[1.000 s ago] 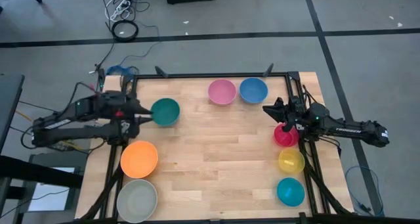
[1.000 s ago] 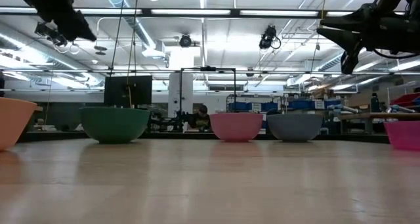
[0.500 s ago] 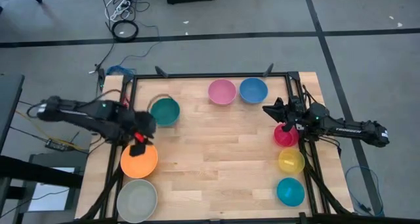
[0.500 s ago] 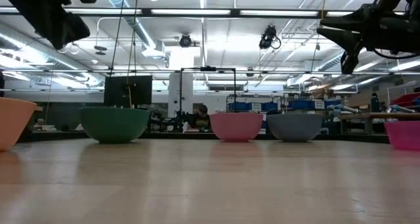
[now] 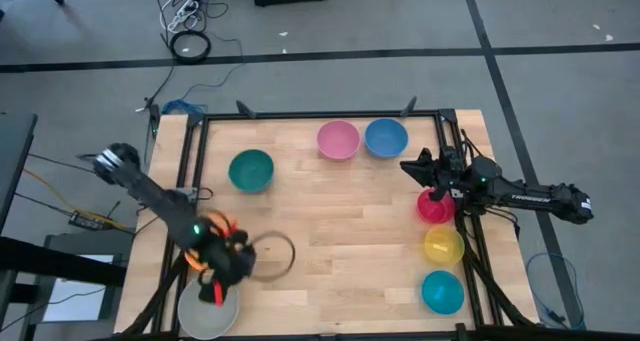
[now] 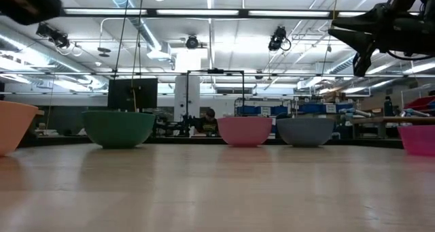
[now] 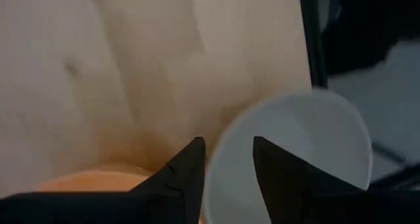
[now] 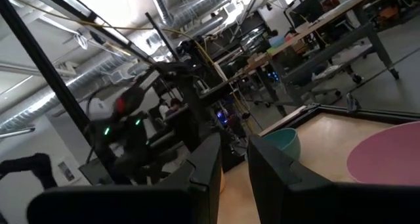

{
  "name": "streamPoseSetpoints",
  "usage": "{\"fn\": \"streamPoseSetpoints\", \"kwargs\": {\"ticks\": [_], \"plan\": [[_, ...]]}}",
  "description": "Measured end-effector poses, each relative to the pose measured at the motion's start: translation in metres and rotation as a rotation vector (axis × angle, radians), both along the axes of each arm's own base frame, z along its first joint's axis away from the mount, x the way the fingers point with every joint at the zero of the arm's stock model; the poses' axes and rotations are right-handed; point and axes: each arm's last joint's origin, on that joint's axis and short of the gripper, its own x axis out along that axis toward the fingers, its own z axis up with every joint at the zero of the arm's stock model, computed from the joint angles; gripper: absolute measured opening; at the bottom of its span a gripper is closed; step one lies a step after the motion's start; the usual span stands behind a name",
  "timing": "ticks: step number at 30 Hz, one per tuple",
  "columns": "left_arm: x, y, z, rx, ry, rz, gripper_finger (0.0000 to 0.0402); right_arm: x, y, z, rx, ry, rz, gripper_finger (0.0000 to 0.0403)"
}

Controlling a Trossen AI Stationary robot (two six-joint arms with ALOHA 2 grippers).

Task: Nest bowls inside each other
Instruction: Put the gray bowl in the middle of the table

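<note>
The high view shows you the left gripper (image 5: 218, 278) hanging over the front left corner of the table, just where the orange bowl (image 5: 197, 258) and the grey-white bowl (image 5: 205, 313) lie side by side; the arm hides most of the orange one. In the left wrist view its fingers (image 7: 187, 168) stand a little apart with nothing between them, and they straddle the rim of the grey-white bowl (image 7: 295, 152), while the orange bowl (image 7: 98, 183) sits close beside it. So the two bowls lie directly under this gripper, and the left arm is clearly the nearer one for them. I judge the next move turns on which rim you take: the orange bowl looks the smaller, so it should go into the grey-white one. The dark green bowl (image 5: 251, 170) waits farther back on the same side. The right gripper (image 5: 414, 167) hovers above the magenta-red bowl (image 5: 435, 206), its fingers narrow and empty.
</note>
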Motion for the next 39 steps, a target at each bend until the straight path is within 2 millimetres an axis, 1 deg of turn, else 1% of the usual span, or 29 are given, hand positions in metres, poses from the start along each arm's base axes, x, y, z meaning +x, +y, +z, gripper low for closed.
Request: {"fn": "streamPoseSetpoints", "kwargs": {"ticks": [4,7,11,13,17,27,35,37,39], "plan": [[0.002,-0.033,-0.009,0.092,0.085,-0.092,0.0138,0.000,0.001,0.000,-0.005,0.002,0.019,0.0066],[0.009,-0.053,-0.014,0.123,0.062,-0.139,0.0138,0.000,0.001,0.000,-0.006,0.001,0.019,0.0066],[0.015,-0.070,-0.027,0.229,0.049,-0.194,0.0138,0.000,0.001,0.000,-0.006,0.001,0.020,0.0066],[0.017,-0.073,-0.032,0.276,0.068,-0.209,0.0138,0.000,0.001,0.000,-0.006,0.001,0.020,0.0066],[0.020,-0.075,-0.043,0.306,0.100,-0.236,0.0138,0.000,0.001,0.000,-0.005,0.001,0.020,0.0066],[0.023,-0.077,-0.048,0.299,0.102,-0.283,0.0138,0.000,0.001,0.000,-0.013,0.003,0.047,0.0066],[0.031,-0.079,-0.075,0.329,0.198,-0.325,0.0137,0.000,0.002,0.000,-0.020,0.004,0.072,0.0066],[0.030,-0.078,-0.081,0.339,0.236,-0.335,0.0131,0.000,0.002,0.000,-0.021,0.005,0.075,0.0066],[0.030,-0.077,-0.085,0.354,0.270,-0.353,0.0115,0.000,0.002,0.000,-0.022,0.005,0.078,0.0066]]}}
